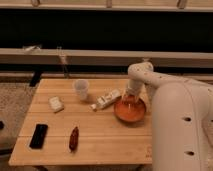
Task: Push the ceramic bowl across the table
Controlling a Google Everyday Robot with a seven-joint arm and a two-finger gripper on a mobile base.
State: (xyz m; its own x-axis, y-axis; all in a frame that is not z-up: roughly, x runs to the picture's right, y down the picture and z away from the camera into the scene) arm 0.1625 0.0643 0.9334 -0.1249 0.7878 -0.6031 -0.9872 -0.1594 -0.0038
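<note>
Ceramic bowl (130,109) upright on table (100,140), round, claw (129,98) inside rim, grip unclear

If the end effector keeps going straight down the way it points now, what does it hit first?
The end effector points down into the ceramic bowl, so it would likely meet the bowl's inside first, with the table beneath it. Depth is hard to judge here.

Single camera view, set high on the robot's side of the worktop (100,145) and looking forward and down across it toward a dark wall with a pale rail. The whole top fits in frame at middling range. The arm (175,120) enters large from the lower right, near the lens, its gripper (131,98) at the bowl (130,110) on the right. No second view shares the scene.
</note>
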